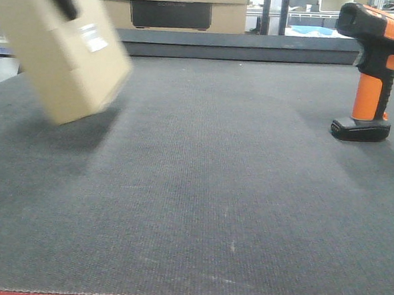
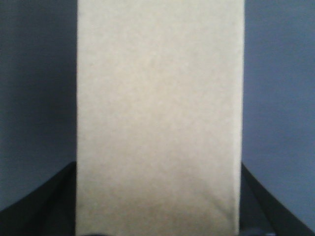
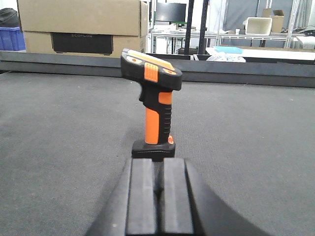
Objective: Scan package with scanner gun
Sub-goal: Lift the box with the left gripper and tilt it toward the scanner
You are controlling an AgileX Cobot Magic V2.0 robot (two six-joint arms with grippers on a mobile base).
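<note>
The right gripper (image 3: 157,169) is resting with its fingers (image 3: 142,196) pressed almost together, pinching nothing, and the scanner (image 3: 153,105) is standing upright on the grey mat (image 3: 59,128) just ahead of their tips. The left gripper (image 2: 158,206) is pinching the package (image 2: 160,98) between its fingers, and the package is hanging tilted above the mat, well apart from the scanner. Far beyond both sets of fingers, large cardboard boxes (image 3: 81,22) are sitting past the mat's back edge.

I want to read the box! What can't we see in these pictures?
Label on the box: front view, too blurred to read.
Box top: front view, cut off by the upper edge.
Left fingers: left wrist view, the box hides all but dark corners.
Scanner head: front view, clipped by the right edge.
</note>
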